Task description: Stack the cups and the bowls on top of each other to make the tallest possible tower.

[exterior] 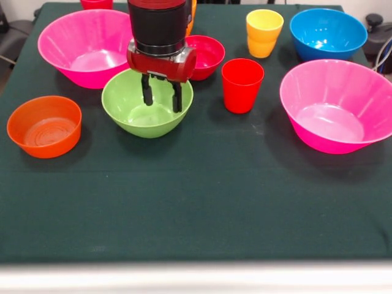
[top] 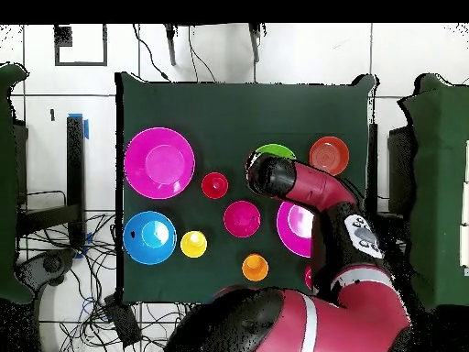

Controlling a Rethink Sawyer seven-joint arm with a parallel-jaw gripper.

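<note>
Two big pink bowls (exterior: 335, 104) (exterior: 86, 46) sit at either side of the counter (exterior: 196, 208), the left one partly hidden by the arm overhead. Blue bowl (exterior: 324, 32) stands far right. Green bowl (exterior: 147, 104) lies under the end effector (exterior: 162, 95), whose fingers hang spread inside it, touching nothing. Orange bowl (exterior: 44, 125) sits left, crimson bowl (exterior: 208, 56) half hidden. Red cup (exterior: 242, 84) and yellow cup (exterior: 264, 32) stand apart; an orange cup (top: 255, 267) shows only overhead. Nothing is stacked.

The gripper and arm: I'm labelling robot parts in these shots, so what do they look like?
The gripper has two slim black fingers under a glossy red block. Above that sits a black cylindrical wrist section. From overhead, the arm is mostly glossy red with rounded links, black at the joints, and carries a white patch with dark markings on one link.
</note>
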